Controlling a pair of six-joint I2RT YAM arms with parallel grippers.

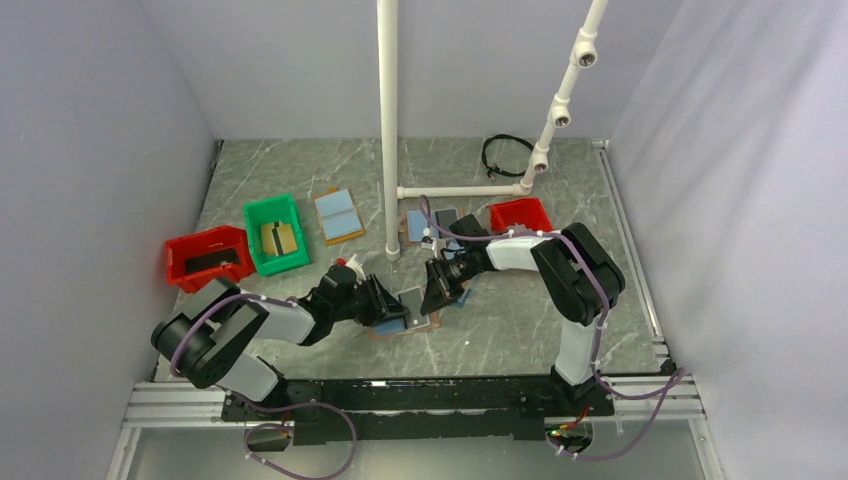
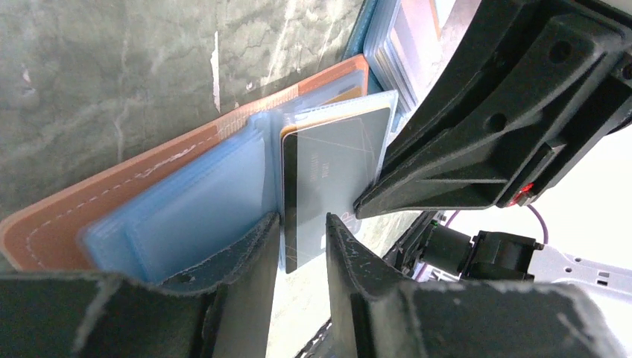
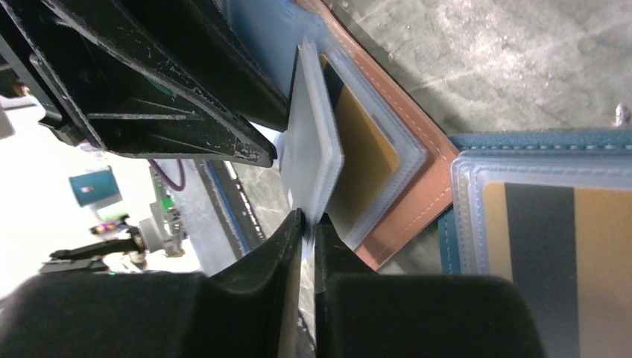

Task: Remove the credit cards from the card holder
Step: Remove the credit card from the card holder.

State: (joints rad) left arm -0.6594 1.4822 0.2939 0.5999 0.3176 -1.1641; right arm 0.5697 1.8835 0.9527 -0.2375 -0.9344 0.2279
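The card holder (image 1: pixel 412 303) lies open between my two grippers, tan rim (image 2: pixel 112 194) outside and light blue sleeves inside. One sleeve leaf stands raised with a dark grey credit card (image 2: pixel 335 171) in it. The card's lower end pokes out between the fingers of my left gripper (image 2: pixel 302 231), which stand apart, the left one resting on the blue sleeves. My right gripper (image 3: pixel 307 216) is pinched on the edge of that raised pale leaf. Under the leaf a gold card (image 3: pixel 365 149) shows in the holder (image 3: pixel 417 194). From above, the left gripper (image 1: pixel 385 300) and right gripper (image 1: pixel 435 290) nearly meet.
A navy-rimmed holder with a yellow-striped card (image 3: pixel 536 246) lies right beside the tan one. A red bin (image 1: pixel 208 258), a green bin (image 1: pixel 277 235) and another open holder (image 1: pixel 338 213) sit at the back left. A white pipe post (image 1: pixel 388 130) and a small red bin (image 1: pixel 520 213) stand behind.
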